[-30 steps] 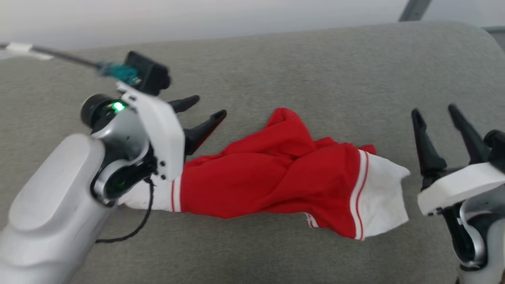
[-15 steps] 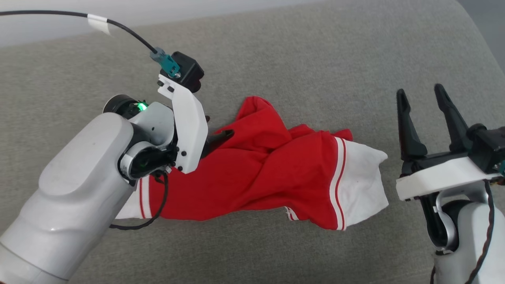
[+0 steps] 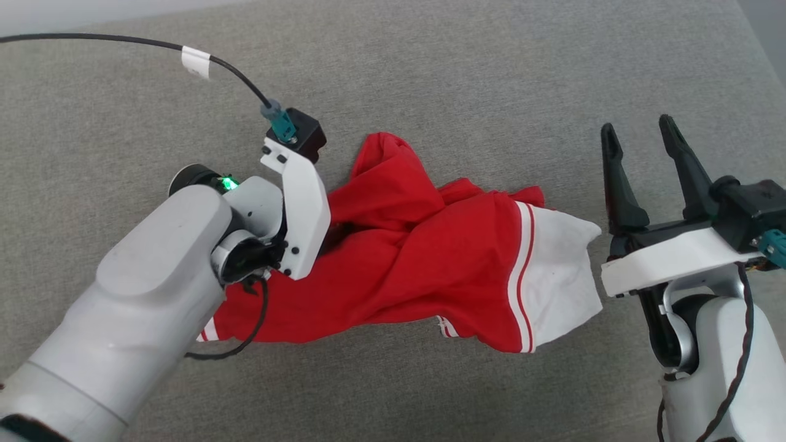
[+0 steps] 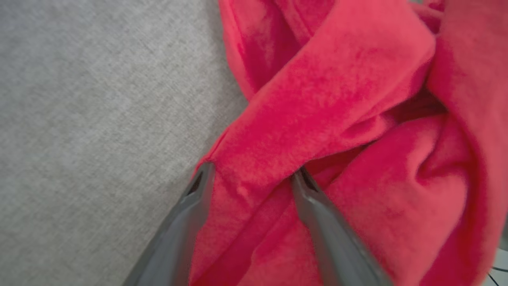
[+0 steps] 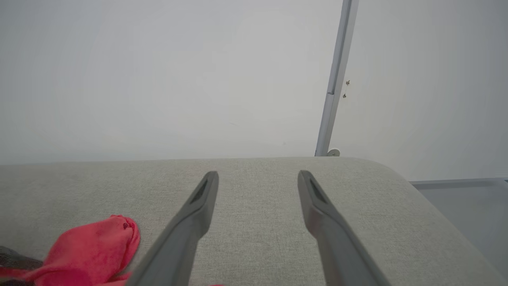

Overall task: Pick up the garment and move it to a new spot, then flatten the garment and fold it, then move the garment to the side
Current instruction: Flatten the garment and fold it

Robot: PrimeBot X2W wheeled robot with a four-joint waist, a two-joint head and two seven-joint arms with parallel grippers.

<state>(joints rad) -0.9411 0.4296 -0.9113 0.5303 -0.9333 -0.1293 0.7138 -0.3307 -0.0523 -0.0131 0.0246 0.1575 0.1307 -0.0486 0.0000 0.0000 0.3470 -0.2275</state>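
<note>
The garment point(image 3: 430, 258), red with a white sleeve and striped trim bands, lies crumpled across the grey cushion point(image 3: 460, 73). My left gripper point(image 4: 252, 174) is down on its left part, open, with a raised fold of red fabric point(image 4: 337, 99) between the two fingers. In the head view the white wrist bracket point(image 3: 304, 209) hides those fingers. My right gripper point(image 3: 637, 126) hovers open just right of the white sleeve end, nothing between its fingers point(image 5: 202, 198). A red bunch of the garment point(image 5: 95, 246) shows at the lower left of the right wrist view.
The grey cushion has a rounded far right corner point(image 5: 381, 167). Behind it are a pale wall point(image 5: 158, 79) and a thin metal pole point(image 5: 337, 79). A black cable point(image 3: 123, 40) arcs from the left wrist camera toward the left edge.
The head camera has tilted down, so the scene has shifted. My left gripper has swung from beside the garment down onto it, straddling a fold. The right gripper stays open by the sleeve.
</note>
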